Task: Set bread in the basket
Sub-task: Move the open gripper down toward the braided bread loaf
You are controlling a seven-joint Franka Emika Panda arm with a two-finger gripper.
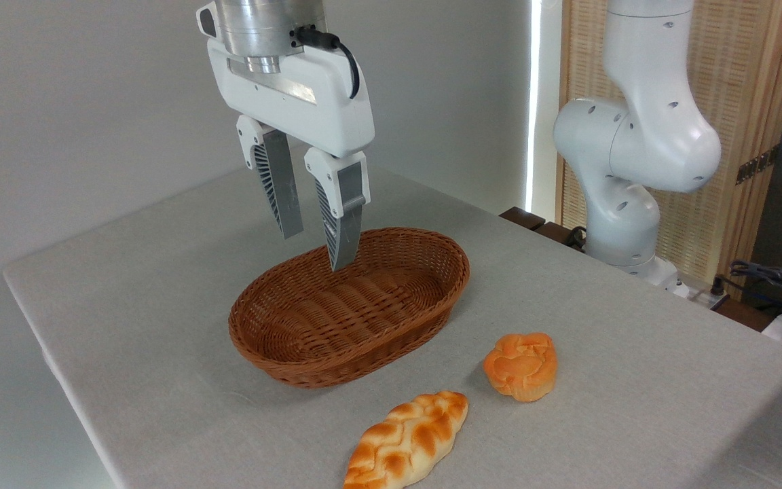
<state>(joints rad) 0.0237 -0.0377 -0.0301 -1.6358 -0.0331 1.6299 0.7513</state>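
Bread (pixel 408 441), the long braided loaf with a golden-brown crust and pale cream sides, lies flat on the grey table (pixel 635 407) near the front edge, its tapered ends running from lower left to upper right. It sits in front of the basket (pixel 350 309) and apart from it, with bare cloth between the two. Just to the right of the loaf's upper end, close but not touching, stands a round orange bun (pixel 521 365) with a ridged, muffin-like side. That oval brown wicker basket rests near the middle of the table, shallow with flared sides, its long axis slanting from lower left to upper right, and nothing lies inside it. Above the basket's far rim hangs the gripper (pixel 315 241), pointing downward, its two ribbed grey fingers (pixel 281 183) fully open with nothing between them; the right finger's tip overlaps the basket's back rim in the picture, though whether it is truly over the basket or behind it cannot be told from this one view. The gripper is well apart from the loaf, which lies untouched. At the right rear of the table rises the white arm (pixel 635 149), its base (pixel 625 238) standing at the table's far edge, with dark cables (pixel 771 278) to its right and a slatted wooden panel (pixel 737 102) behind it
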